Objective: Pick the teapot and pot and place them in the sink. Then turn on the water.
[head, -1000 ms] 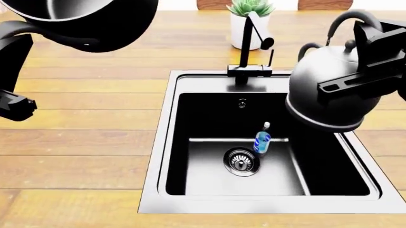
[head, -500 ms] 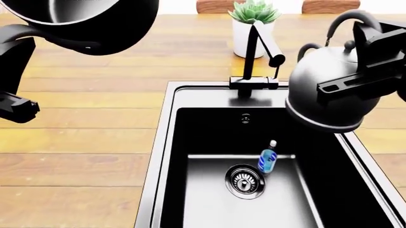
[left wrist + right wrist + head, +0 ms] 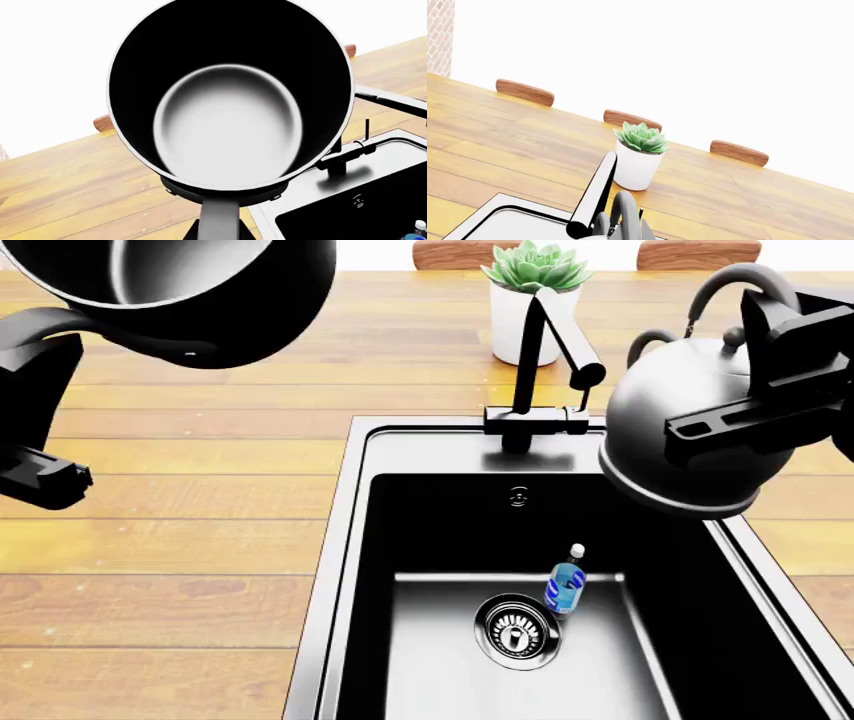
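- Transport step: right end effector [image 3: 787, 390] grips the teapot [image 3: 687, 430], carried above the sink [image 3: 534, 540] right rim.
- Left end effector, partly in view, presumably grips the pot [image 3: 187, 290] aloft.
- Next: lower teapot into basin.

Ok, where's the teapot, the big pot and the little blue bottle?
teapot [image 3: 674, 435]: head view, on its round belly.
pot [image 3: 227, 125]: left wrist view, on its grey inside bottom.
bottle [image 3: 567, 586]: head view, on its blue body, in the sink.
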`<state>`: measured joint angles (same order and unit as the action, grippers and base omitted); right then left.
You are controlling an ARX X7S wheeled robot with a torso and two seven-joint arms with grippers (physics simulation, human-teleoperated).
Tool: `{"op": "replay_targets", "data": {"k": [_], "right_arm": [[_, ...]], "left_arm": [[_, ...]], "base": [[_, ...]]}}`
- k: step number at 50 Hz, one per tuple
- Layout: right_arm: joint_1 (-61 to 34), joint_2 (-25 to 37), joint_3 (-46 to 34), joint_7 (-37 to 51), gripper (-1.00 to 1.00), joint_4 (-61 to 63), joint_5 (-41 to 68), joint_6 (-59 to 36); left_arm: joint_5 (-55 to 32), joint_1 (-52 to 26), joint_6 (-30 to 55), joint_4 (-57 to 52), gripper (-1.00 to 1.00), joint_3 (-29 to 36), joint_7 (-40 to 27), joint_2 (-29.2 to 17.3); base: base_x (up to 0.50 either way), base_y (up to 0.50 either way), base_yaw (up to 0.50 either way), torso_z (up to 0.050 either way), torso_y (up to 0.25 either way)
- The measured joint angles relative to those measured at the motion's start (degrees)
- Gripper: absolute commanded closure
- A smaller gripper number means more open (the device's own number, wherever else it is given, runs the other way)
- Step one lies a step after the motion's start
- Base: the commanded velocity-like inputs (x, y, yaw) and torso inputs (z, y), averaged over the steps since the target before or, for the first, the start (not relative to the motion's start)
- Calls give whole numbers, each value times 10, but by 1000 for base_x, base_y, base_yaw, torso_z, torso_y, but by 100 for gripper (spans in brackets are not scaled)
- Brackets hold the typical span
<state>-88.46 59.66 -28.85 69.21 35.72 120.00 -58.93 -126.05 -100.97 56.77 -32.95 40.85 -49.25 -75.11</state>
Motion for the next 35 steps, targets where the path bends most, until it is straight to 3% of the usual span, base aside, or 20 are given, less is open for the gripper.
{"op": "replay_targets", "data": {"k": [35], "right_arm": [[22, 28, 13, -16, 100, -1, -22, 11]], "left_arm": [[43, 162, -85, -84, 100, 44, 30, -30]], "base": [[0, 0, 0, 2, 4]]}}
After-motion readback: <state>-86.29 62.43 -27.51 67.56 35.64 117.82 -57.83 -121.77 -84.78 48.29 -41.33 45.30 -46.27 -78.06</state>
